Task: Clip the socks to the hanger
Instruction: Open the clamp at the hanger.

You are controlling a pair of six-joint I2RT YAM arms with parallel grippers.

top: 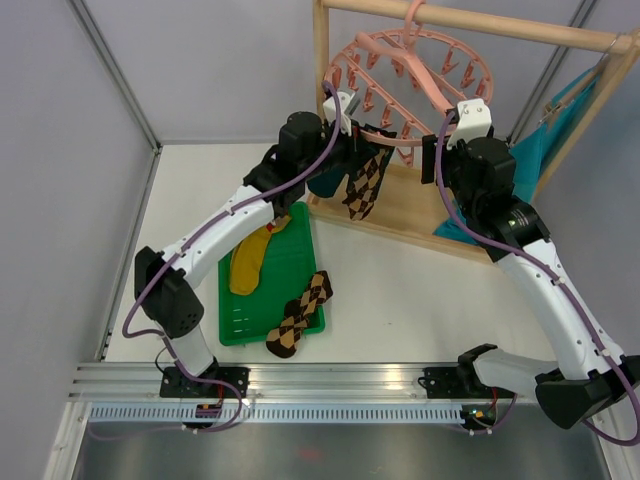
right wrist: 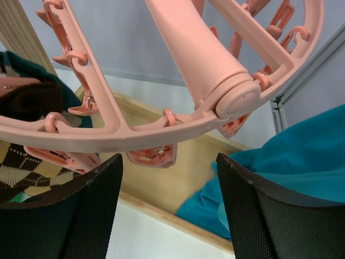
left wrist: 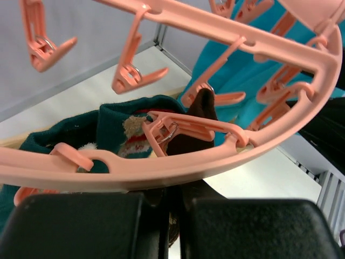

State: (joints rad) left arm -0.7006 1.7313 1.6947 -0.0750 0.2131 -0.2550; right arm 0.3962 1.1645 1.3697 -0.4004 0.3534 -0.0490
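Note:
The pink hanger (top: 410, 65) hangs by its hook from the wooden rack's top bar. My left gripper (top: 360, 148) is up at its near rim, shut on a brown-tan argyle sock (top: 364, 187) that dangles below. In the left wrist view that sock's dark cuff (left wrist: 202, 108) sits at a clip (left wrist: 178, 127) just over the ring (left wrist: 161, 167), next to a teal Christmas sock (left wrist: 121, 129). My right gripper (top: 432, 152) is open under the ring (right wrist: 135, 135), with a clip (right wrist: 156, 155) hanging above its gap. A mustard sock (top: 250, 262) and another argyle sock (top: 300, 315) lie on the tray.
A green tray (top: 262, 300) lies on the table in front of the left arm. The wooden rack (top: 400, 215) stands at the back right, with a large turquoise cloth (top: 545, 140) draped on its right side. Grey walls close in the left and back.

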